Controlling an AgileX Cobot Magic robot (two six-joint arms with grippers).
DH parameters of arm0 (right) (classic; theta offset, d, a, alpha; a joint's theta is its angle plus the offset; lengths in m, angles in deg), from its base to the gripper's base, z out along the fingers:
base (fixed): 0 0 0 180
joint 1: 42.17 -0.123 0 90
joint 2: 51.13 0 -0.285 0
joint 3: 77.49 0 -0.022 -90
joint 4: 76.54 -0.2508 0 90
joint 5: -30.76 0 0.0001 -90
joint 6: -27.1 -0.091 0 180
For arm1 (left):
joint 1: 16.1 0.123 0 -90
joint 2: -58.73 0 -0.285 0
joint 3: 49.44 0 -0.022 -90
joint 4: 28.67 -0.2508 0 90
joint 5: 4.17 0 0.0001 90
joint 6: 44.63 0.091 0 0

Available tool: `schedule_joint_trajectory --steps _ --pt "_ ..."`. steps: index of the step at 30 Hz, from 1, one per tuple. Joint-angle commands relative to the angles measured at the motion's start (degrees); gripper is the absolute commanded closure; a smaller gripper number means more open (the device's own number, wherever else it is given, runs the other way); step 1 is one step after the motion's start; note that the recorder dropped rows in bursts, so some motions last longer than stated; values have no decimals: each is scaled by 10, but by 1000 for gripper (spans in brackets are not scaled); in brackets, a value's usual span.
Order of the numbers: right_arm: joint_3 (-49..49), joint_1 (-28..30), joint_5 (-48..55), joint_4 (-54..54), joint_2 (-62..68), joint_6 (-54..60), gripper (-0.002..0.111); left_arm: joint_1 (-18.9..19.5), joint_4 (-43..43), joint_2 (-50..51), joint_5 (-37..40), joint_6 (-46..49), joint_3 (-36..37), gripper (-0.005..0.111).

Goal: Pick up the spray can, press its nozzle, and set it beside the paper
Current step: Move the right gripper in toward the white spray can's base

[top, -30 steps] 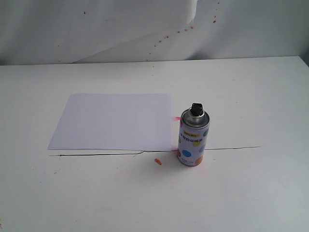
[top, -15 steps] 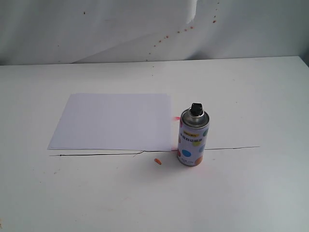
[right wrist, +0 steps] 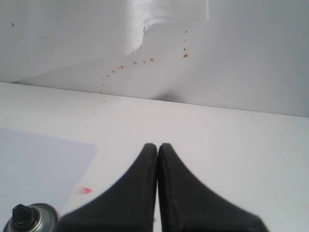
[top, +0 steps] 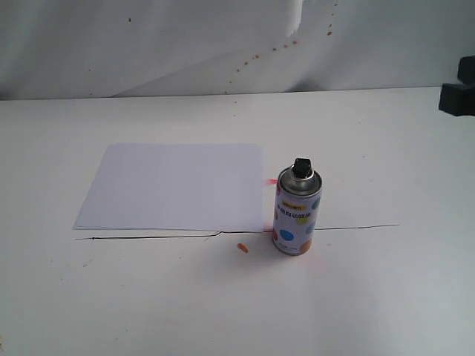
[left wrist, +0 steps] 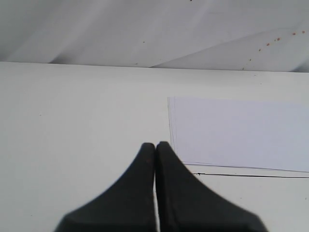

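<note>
Though empty, right claw (right wrist: 157,145) fully closed

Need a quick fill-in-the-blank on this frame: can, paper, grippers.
The spray can stands ___ on the table.
Its nozzle is ___ in colour.
In the exterior view the paper lies to the can's ___.
The left gripper and right gripper are both ___.
Missing: upright; black; left; shut.
</note>
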Motion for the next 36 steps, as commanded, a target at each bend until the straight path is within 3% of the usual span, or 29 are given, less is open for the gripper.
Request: schedule_joint_trajectory --steps 1,17,27,36 --pt "32 -1 -64 8 6 1 108 -3 0 -2 -4 -2 3 106" --pt "186 -1 -268 2 6 -22 108 -3 0 -2 -4 -2 3 106" --pt "196 -2 -261 30 40 -77 108 -3 0 -2 -4 -2 3 106" --pt "213 -68 -286 54 168 -84 108 -3 0 -2 -4 -2 3 106"
